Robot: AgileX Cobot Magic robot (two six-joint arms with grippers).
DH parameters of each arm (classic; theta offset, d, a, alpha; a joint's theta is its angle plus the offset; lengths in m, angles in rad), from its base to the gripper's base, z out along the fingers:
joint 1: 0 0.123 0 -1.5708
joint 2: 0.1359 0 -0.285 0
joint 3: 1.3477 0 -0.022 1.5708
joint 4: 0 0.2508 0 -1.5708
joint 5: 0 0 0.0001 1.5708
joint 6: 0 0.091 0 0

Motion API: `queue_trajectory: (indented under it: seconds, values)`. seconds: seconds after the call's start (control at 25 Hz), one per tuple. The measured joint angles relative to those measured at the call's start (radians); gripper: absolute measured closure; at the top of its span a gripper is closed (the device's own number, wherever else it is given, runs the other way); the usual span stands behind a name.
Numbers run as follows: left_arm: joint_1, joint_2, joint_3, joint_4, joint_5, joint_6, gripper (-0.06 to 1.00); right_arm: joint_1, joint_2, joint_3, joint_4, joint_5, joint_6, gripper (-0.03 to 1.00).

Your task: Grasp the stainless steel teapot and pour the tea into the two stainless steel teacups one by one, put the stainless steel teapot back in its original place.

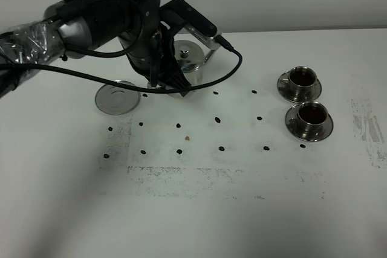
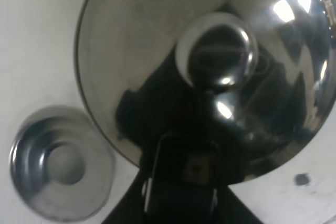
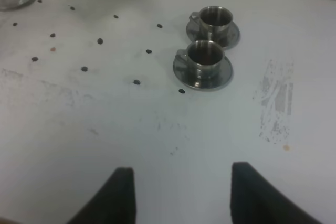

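Observation:
The stainless steel teapot [image 1: 192, 58] is at the back of the table, left of centre, partly hidden by my left arm. In the left wrist view its shiny lid and knob [image 2: 218, 51] fill the frame. My left gripper [image 2: 181, 182] is shut on the teapot at its near edge, where the handle is hidden. Whether the pot rests on the table I cannot tell. The two stainless steel teacups [image 1: 300, 78] [image 1: 311, 115] stand on saucers at the right, both holding dark tea. My right gripper [image 3: 181, 192] hangs open well short of the teacups [image 3: 203, 55], holding nothing.
An empty round steel saucer [image 1: 118, 98] lies on the table just left of the teapot, also seen as the saucer [image 2: 60, 169]. Black dots [image 1: 217, 119] mark a grid on the white table [image 1: 199, 209]. Scuffed patches [image 1: 369, 131] mark the right side.

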Motion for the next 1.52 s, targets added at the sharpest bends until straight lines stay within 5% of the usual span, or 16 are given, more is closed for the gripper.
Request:
queue_trajectory:
  seconds: [0.76, 1.52]
  values:
    - [0.264, -0.175, 0.406, 0.002, -0.282, -0.055, 0.78, 0.0, 0.0, 0.0, 0.001, 0.0, 0.0, 0.57]
    - [0.277, -0.069, 0.406, -0.004, -0.379, -0.081, 0.78, 0.0, 0.0, 0.0, 0.001, 0.0, 0.0, 0.57]
